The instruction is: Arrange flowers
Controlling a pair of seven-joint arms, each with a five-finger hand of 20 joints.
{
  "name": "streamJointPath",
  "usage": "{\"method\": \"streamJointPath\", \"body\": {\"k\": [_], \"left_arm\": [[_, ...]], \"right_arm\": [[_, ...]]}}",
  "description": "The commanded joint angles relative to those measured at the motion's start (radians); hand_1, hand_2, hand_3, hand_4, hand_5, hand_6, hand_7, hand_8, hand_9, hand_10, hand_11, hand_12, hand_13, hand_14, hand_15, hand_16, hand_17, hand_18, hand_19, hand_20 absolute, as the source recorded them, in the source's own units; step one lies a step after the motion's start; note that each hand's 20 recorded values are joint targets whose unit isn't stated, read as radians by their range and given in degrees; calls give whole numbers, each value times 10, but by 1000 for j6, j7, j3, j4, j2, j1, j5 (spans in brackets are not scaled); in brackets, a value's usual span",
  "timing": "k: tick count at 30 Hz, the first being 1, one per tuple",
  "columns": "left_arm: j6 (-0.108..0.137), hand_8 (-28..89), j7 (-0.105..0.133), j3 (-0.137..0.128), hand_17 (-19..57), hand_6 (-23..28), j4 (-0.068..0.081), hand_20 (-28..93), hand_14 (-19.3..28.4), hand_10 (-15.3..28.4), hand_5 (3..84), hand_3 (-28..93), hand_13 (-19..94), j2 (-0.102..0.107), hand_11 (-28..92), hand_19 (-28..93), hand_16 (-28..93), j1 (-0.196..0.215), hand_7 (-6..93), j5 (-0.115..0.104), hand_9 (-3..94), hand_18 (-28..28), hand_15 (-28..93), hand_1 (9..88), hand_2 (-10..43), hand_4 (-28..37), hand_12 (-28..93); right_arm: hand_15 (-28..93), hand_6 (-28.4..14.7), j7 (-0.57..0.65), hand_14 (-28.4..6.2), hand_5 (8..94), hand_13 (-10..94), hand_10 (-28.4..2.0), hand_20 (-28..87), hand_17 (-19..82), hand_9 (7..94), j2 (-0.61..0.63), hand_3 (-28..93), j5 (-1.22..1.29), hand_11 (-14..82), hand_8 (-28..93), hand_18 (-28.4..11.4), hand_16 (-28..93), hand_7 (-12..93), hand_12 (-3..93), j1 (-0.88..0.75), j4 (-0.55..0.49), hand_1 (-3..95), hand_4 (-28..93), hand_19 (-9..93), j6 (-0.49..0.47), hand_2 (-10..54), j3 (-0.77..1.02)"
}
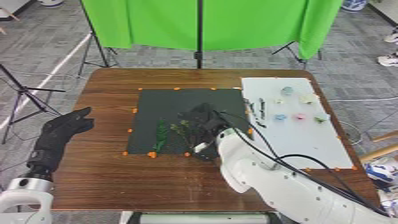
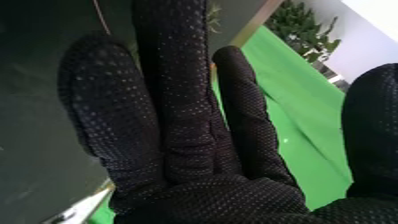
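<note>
table of brown wood, with a dark mat at its middle and a white sheet along the right, both stuck down with bits of orange tape. on the mat's near part, left of the right hand, lie a long leafy green stem and, just beside it, a thinner, more branching sprig.

the flowers sit apart from one another on the far half of the sheet: a blue-green flower farthest off, a larger cream flower to its right, a small pale yellow flower nearer, then a blue flower, a pink flower and a green flower in a rough row from left to right. dark leafy sprigs lie along the sheet's left edge.

the right hand is over the mat. in the right wrist view its fingers are nearly straight and the thumb stands well away from them; whether they touch a stem, i cannot tell. the left hand is at the table's left edge, fingers loosely extended, thumb apart, with nothing in its hold. a bright green cloth hangs beyond the far edge.
</note>
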Motion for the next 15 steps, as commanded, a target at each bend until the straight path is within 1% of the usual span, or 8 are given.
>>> {"method": "streamJointPath", "body": {"k": [1,5,7,8,9,11,12,15], "left_arm": [[-6,-49,-5,-7,84,67,-4,158,194,160,450,635,377,-16,169,127,-18,17,78,4,459,127,201,274,93,-245,117],[-6,-49,-5,-7,84,67,-2,158,195,161,450,634,376,-14,169,128,-18,13,78,3,457,127,200,274,92,-245,117],[-7,-49,-7,-7,84,67,-3,158,195,161,450,634,376,-14,169,128,-18,13,78,5,457,127,200,274,92,-246,117],[-7,-49,-8,-7,84,67,-4,158,195,161,450,635,376,-14,169,128,-18,14,78,4,458,127,201,273,92,-245,117],[-10,-49,-8,-7,84,67,-1,158,195,161,450,635,377,-15,169,129,-18,11,78,4,457,127,201,273,92,-245,118],[-10,-49,-10,-5,84,67,-2,158,195,161,450,635,376,-14,169,129,-18,11,78,5,458,127,201,273,92,-245,117],[-10,-49,-10,-6,84,67,-3,158,195,161,450,635,376,-14,169,129,-18,13,78,4,458,127,201,273,92,-245,117],[-9,-49,-9,-6,84,67,-2,158,194,160,450,635,377,-16,169,129,-18,14,78,4,458,127,201,273,92,-245,117]], "right_arm": [[314,-44,-63,-87,571,937,-200,-244,720,644,81,548,-34,89,-66,-87,216,119,153,-56,-85,201,-110,904,65,32,79],[307,-49,-100,-88,572,937,-197,-223,716,652,150,578,-98,94,-63,-90,227,122,155,-110,-161,203,-107,901,113,5,181],[310,-50,-104,-88,572,937,-194,-205,709,655,184,592,-173,98,-63,-93,235,124,157,-143,-190,232,-105,905,120,-35,243],[311,-50,-106,-86,571,933,-188,-85,693,655,195,599,-217,100,-64,-95,262,127,161,-155,-189,250,-112,878,124,-56,271],[320,-50,-100,-84,570,929,-185,-35,688,655,206,607,-266,101,-63,-95,261,127,162,-168,-188,260,-116,864,121,-71,301],[337,-48,-78,-80,569,919,-180,63,678,654,221,612,-349,104,-64,-97,263,131,165,-184,-170,280,-122,841,104,-88,350],[347,-47,-66,-75,568,911,-177,132,670,654,227,612,-364,105,-64,-96,267,134,167,-186,-155,295,-124,823,105,-93,365],[359,-47,-41,-71,566,903,-171,167,662,651,234,623,-379,108,-64,-94,268,137,170,-191,-106,319,-141,817,73,-95,403]]}}
